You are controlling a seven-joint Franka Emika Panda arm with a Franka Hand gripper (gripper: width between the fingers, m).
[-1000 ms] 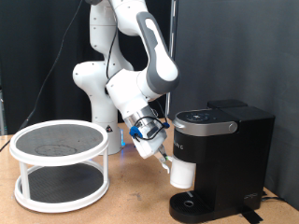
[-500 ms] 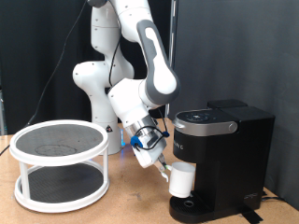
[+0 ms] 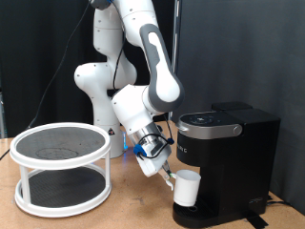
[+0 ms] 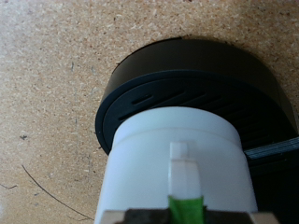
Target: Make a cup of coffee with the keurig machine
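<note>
One white cup (image 3: 186,189), gripped by the gripper (image 3: 172,176) near the table's right edge, should settle upright, centred on the keurig machine (image 3: 227,160) drip base (image 4: 192,84).

No legible text, only faint, unreadable pale lettering on the keurig machine (image 3: 221,153) front.

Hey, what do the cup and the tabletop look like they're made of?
The cup: smooth white, faintly glossy, likely ceramic or plastic; the look leaves it open. The tabletop: tan, speckled with flecks and chips, apparently particle board or cork-like pressed wood, matte.
</note>
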